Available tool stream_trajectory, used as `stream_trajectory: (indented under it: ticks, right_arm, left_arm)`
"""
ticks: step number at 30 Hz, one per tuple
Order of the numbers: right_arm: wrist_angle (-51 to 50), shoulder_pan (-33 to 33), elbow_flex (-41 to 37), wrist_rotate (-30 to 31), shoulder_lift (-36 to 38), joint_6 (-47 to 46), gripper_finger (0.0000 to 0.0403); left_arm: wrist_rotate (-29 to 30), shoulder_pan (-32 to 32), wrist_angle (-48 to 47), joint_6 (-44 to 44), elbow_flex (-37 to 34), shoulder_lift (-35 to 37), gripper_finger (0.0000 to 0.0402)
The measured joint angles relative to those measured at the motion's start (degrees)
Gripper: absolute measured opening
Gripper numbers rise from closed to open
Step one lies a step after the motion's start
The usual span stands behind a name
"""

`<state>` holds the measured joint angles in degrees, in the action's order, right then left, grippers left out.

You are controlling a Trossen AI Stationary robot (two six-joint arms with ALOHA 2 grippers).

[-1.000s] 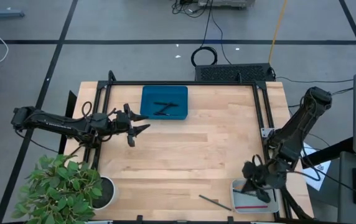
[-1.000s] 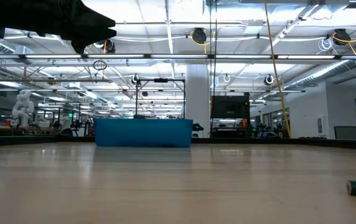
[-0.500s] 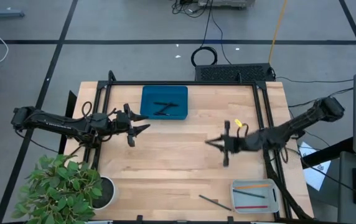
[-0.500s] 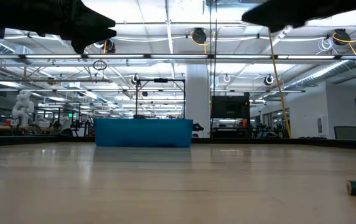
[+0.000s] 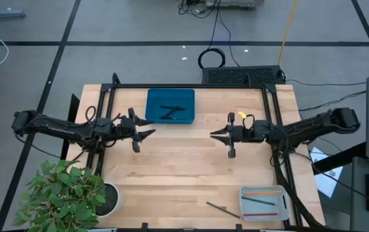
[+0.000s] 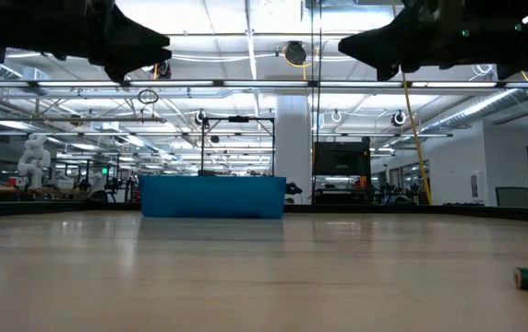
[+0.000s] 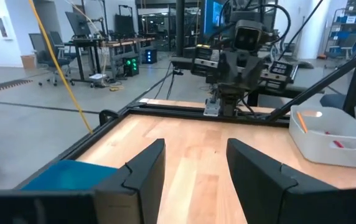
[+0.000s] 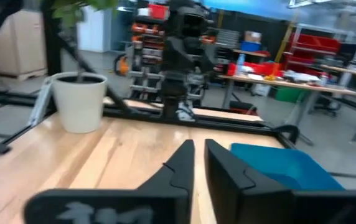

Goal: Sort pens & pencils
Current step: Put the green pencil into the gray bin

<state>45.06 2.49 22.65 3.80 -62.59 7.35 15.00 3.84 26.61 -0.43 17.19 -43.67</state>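
Two or three black pens lie in the blue tray at the table's far side. An orange pencil and a red pencil lie in the grey tray at the near right corner. The dark grey pencil lies flat on the wood just left of that tray. My left gripper hovers open near the blue tray, above the table. My right gripper hovers shut over the table's middle and points left. Both are empty.
A potted plant with a white pot stands at the near left corner. A black frame runs along the far and side edges. Bare wood lies between the two grippers and toward the near edge.
My right gripper has risen from over the grey tray and swung toward the far and left, to the table's middle, turning to point left. The grey tray now shows uncovered with the orange and red pencils in it. The left arm has kept still.
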Motion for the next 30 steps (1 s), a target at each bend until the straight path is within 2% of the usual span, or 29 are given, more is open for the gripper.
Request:
stream_trajectory:
  ticks: [7,12,14,17,25,30]
  right_arm:
    - [1.02,0.32,-0.65,0.41,-1.12,-1.11,0.0118]
    - [0.97,0.34,-0.65,0.41,-1.12,-2.38,0.0159]
    - [0.96,0.34,-0.65,0.41,-1.12,-2.23,0.0166]
    - [0.98,0.32,-0.65,0.41,-1.12,-2.2,0.0168]
    - [0.87,0.23,-0.65,0.41,-1.12,-2.18,0.0169]
    - [-0.67,0.23,-0.63,0.41,-1.12,-2.08,0.0169]
  left_arm:
    - [-0.6,-0.07,8.35,2.16,-5.82,-1.07,0.0175]
    - [-12.56,-0.05,11.51,3.22,-5.53,-1.61,0.0175]
    - [-15.02,-0.04,11.68,3.61,-5.11,-2.25,0.0175]
    - [-14.57,-0.71,11.4,3.16,-4.2,-5.09,0.0175]
    - [-14.99,-4.57,10.98,1.6,1.45,-18.15,0.0175]
    - [-15.08,-5.16,11.2,3.05,2.75,-19.22,0.0175]
